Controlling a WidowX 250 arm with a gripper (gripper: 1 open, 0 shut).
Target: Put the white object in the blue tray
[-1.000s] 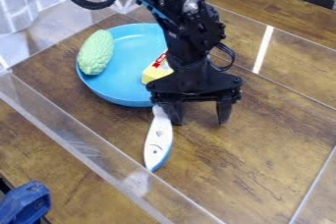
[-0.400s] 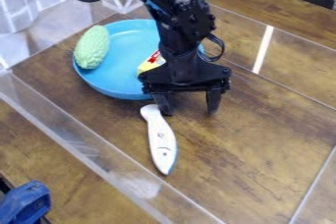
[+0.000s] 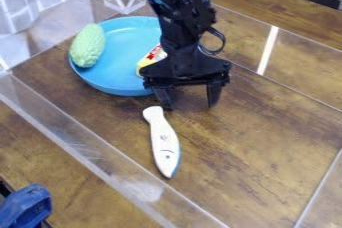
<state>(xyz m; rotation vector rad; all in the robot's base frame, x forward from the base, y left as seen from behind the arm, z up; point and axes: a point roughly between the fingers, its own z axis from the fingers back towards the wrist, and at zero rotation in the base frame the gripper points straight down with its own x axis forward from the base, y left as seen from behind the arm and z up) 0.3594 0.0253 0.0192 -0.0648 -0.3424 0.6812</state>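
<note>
At the near left corner of my view I see a blue thing, cut by the picture edge. I cannot tell what it is. Beside it a clear strip runs slantwise along the bench.

Next comes the white object. It lies flat on the bench, outside of the tray, on the near side. It is long and slim, with one blunt end; the tapered end points toward me and the other points toward the tray.

A little farther is the black hand. It is released: its fingers stand apart, and it grasps nothing. It is low over the bench, near the far end of the white object, but apart from it.

Behind the hand is the round blue tray, partly hidden by the arm. In it I see a yellow block with red and white on it, and a pale green thing at the left side. To the right, a white line is on the bench.
</note>
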